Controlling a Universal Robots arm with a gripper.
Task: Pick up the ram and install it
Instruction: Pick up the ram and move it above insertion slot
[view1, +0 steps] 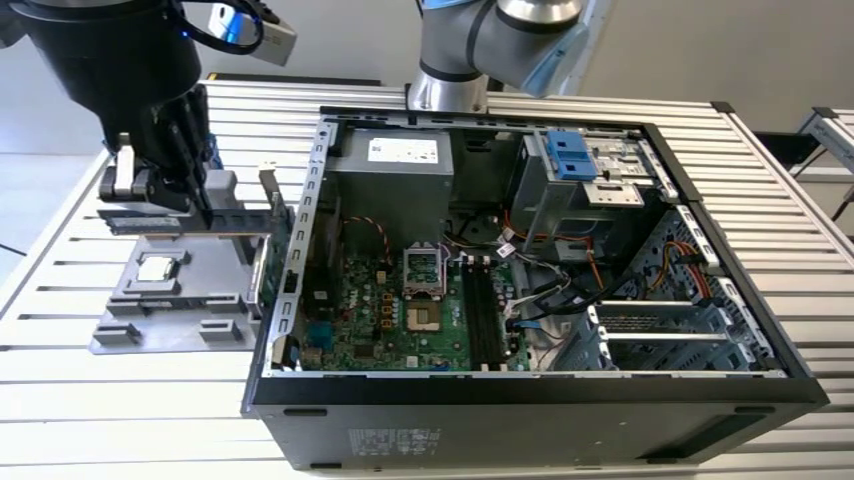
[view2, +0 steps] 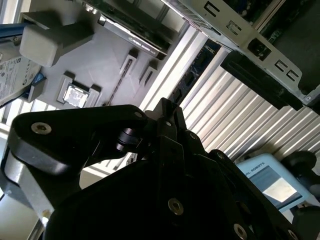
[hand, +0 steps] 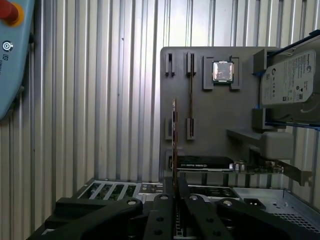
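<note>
The ram (hand: 174, 140) shows edge-on in the first wrist view as a thin dark stick rising from between my fingers. My gripper (hand: 174, 194) is shut on its middle. It hangs above the grey holder plate (hand: 210, 140), just beside that plate's narrow slots (hand: 190, 95). In the second wrist view the ram (view2: 194, 72) is a dark blue strip running out from the gripper (view2: 167, 107). In the exterior view my gripper (view1: 167, 190) is above the holder (view1: 174, 300), to the exterior view's left of the open computer case (view1: 287, 300). The motherboard's black slots (view1: 481, 310) lie inside the case.
On the holder sit a square silver processor (hand: 222, 71), a hard drive in a blue frame (hand: 292, 85) and a graphics card (hand: 205, 163). The case holds cables (view1: 574, 280), a power supply (view1: 400, 160) and drive bays (view1: 587, 165). A light blue pendant (hand: 12, 60) lies on the slatted table (view1: 134, 420).
</note>
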